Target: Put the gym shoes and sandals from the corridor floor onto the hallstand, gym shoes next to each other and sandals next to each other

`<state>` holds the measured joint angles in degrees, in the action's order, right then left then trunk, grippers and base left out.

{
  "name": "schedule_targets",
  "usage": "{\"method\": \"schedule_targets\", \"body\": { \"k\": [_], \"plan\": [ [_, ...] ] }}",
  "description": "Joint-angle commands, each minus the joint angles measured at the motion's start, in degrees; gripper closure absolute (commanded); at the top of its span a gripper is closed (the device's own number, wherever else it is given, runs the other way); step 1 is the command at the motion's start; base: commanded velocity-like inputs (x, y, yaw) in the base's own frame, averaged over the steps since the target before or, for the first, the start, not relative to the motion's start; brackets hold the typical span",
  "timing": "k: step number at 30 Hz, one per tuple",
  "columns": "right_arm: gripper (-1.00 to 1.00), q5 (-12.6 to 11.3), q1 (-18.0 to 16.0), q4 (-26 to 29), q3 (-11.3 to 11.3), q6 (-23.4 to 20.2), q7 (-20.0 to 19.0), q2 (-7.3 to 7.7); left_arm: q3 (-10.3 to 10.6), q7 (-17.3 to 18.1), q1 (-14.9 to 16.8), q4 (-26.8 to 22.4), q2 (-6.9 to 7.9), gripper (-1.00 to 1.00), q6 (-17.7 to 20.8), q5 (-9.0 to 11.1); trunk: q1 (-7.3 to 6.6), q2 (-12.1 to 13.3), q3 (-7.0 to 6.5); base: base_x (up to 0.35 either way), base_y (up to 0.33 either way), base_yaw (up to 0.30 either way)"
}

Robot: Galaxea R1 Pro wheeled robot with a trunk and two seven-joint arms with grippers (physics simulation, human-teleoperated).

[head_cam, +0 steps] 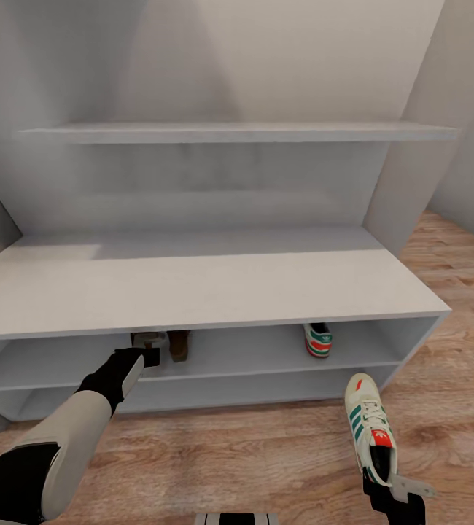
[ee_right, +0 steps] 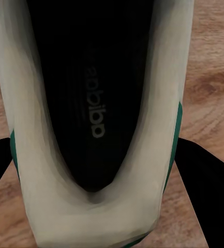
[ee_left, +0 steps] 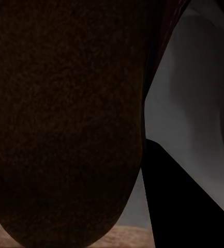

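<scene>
The hallstand is a pale grey unit with a bench top and two open shelf rows. One gym shoe stands in the upper row at the right, heel outward. My right gripper is shut on the heel of the other gym shoe, held above the corridor floor; its white heel rim sits between the black fingers. My left gripper reaches into the upper row at the left and looks shut on a brown sandal, whose dark surface lies against a finger.
A floating wall shelf hangs above the bench top. Grey walls close in on both sides, and wood flooring runs past the unit's right end. The robot's base edge shows at the bottom.
</scene>
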<state>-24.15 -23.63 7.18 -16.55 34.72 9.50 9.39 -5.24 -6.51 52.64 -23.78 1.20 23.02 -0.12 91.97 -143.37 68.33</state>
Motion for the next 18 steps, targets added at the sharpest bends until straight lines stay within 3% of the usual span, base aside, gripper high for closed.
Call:
{"method": "schedule_targets", "body": {
  "k": [1, 16, 17, 18],
  "plan": [
    [1.00, -0.3, 0.0, 0.0, -0.5, 0.1, 0.4, 0.02, -0.2, 0.0, 0.0, -0.1, -0.02, 1.00, 0.4, -0.1, -0.01, 0.0, 0.04, 0.009, 0.000, 0.000],
    [1.00, -0.3, 0.0, 0.0, -0.5, 0.1, 0.4, 0.02, -0.1, 0.1, 0.0, -0.1, -0.05, 1.00, 0.3, -0.1, -0.01, 0.0, 0.04, 0.047, 0.000, 0.000],
    [1.00, -0.3, 0.0, 0.0, -0.5, 0.1, 0.4, 0.02, -0.1, 0.1, 0.0, -0.1, -0.05, -1.00, 0.3, -0.1, -0.01, 0.0, 0.04, 0.000, 0.000, 0.000],
    [1.00, -0.3, 0.0, 0.0, -0.5, 0.1, 0.4, 0.02, -0.1, 0.1, 0.0, -0.1, -0.06, -1.00, 0.3, -0.1, -0.01, 0.0, 0.04, 0.000, 0.000, 0.000]
  ]
}}
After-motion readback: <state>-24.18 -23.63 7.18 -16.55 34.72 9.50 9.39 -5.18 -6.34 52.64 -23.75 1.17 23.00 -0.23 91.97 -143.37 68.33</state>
